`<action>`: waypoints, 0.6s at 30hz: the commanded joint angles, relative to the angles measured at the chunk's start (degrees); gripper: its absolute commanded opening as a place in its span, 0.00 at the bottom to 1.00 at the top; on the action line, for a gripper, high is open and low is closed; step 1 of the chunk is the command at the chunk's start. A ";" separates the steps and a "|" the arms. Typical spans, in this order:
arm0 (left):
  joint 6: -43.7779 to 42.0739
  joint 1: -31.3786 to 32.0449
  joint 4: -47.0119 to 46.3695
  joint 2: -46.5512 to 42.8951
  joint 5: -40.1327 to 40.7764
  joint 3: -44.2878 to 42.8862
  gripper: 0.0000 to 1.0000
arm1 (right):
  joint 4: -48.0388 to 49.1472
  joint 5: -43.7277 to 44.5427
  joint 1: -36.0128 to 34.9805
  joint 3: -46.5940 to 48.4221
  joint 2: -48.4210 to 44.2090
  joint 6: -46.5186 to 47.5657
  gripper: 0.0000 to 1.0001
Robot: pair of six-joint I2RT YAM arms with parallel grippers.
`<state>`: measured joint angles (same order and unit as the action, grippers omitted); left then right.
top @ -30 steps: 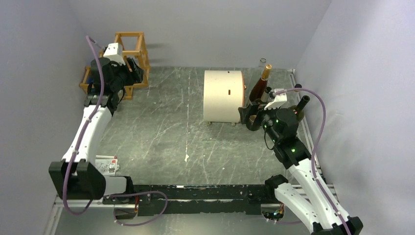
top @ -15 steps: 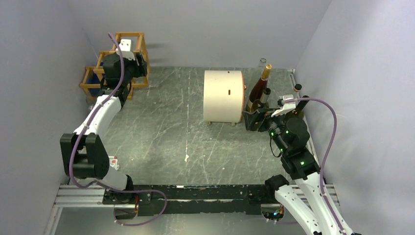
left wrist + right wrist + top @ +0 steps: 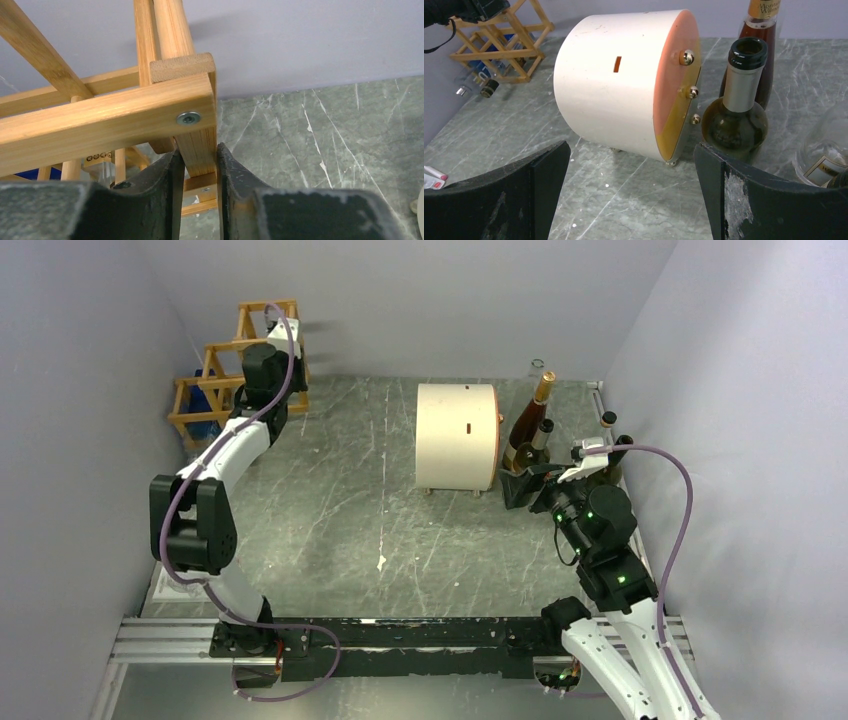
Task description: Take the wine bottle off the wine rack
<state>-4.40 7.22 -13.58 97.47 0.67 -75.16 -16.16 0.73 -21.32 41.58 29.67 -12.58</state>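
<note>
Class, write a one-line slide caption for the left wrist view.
Left gripper clamped on a corner post of the wine rack, above the marbled table.

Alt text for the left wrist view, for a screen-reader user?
The left gripper is shut on an upright wooden bar of the wine rack, just below a screwed corner joint. Behind are a grey wall and a marbled grey table.
</note>
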 commanded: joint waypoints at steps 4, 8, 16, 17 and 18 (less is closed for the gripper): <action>-1.53 7.81 -3.81 2.54 -1.26 -9.21 0.14 | -0.18 0.37 0.14 1.19 -0.42 0.80 1.00; -0.58 10.30 -3.49 4.54 -1.00 -11.95 0.10 | -0.47 0.67 0.14 1.27 -0.54 0.78 1.00; 4.13 12.46 -0.35 5.25 -2.35 -12.61 0.40 | -0.19 0.42 0.14 1.13 -0.78 0.80 1.00; 4.37 12.46 1.10 4.78 -2.12 -12.49 0.49 | -0.23 0.37 0.14 1.21 -0.70 0.80 1.00; 4.47 12.46 2.69 3.95 -1.83 -11.90 0.57 | -0.15 0.34 0.14 1.20 -0.70 0.80 1.00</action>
<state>-2.07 18.63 -10.52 103.42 2.61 -83.77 -16.23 0.89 -21.32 41.58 29.61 -12.58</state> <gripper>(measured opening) 0.457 0.997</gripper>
